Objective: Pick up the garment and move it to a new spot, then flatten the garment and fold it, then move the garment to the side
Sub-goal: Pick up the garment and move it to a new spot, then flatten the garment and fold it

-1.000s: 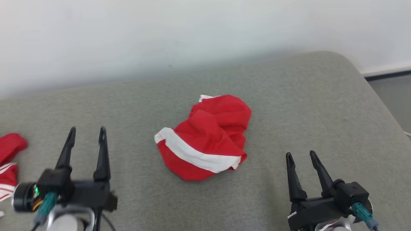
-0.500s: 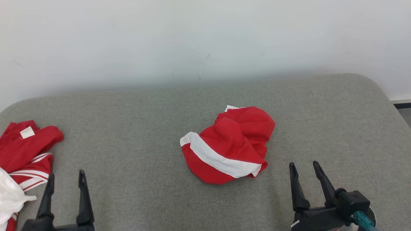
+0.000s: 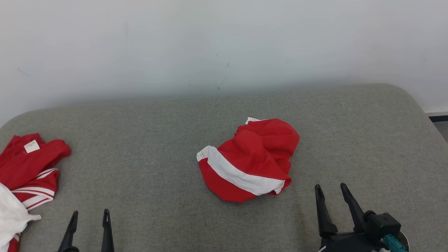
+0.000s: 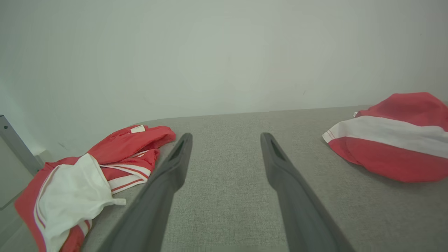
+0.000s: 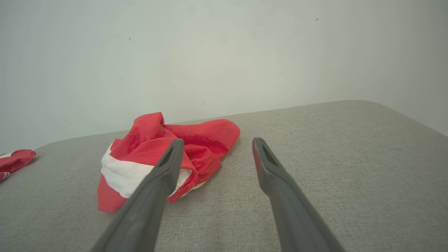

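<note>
On the grey surface, the crumpled garment lies free ahead of the left gripper and right gripper, jaws spread empty, seemingly ready for pickup.

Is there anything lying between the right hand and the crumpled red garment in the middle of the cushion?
Nothing visible does. Only bare grey cushion lies between the open right hand and the red garment. The other red and white clothes lie at the cushion's left edge, near the left hand, well out of that path.
</note>
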